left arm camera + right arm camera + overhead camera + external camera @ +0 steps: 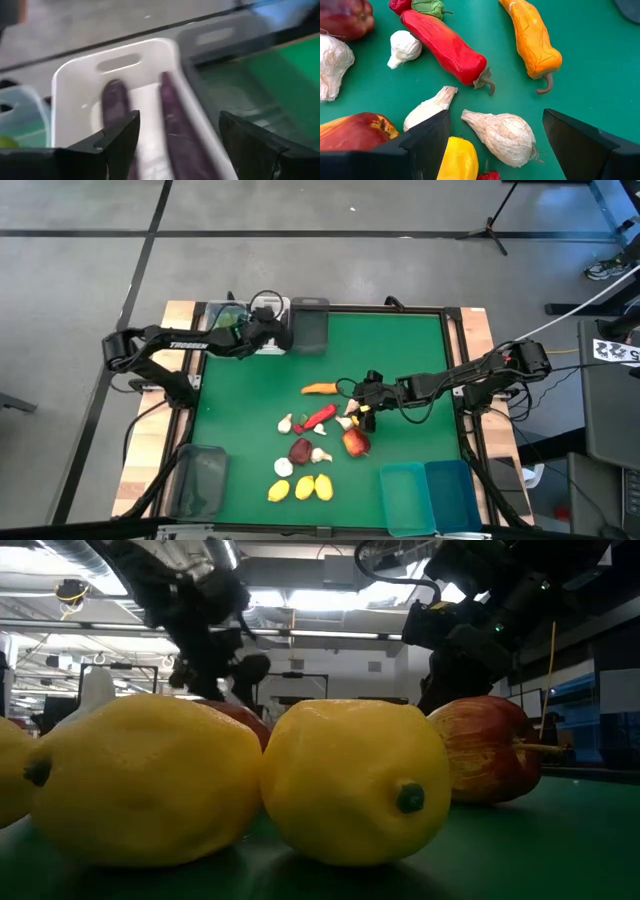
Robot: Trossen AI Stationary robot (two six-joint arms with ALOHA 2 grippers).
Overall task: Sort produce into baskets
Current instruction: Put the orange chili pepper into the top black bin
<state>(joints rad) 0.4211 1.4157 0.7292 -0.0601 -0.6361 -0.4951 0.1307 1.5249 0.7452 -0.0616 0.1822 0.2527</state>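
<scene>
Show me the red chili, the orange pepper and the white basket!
red chili (445, 47): right wrist view, middle of its body.
orange pepper (532, 37): right wrist view, its middle.
white basket (65, 95): left wrist view, its side wall.

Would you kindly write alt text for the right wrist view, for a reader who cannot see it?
The right pincer, open, hovers over produce on the green table, a white garlic bulb between its fingers. Beyond lie a red chili, an orange pepper-like vegetable, more garlic and a yellow piece.
</scene>
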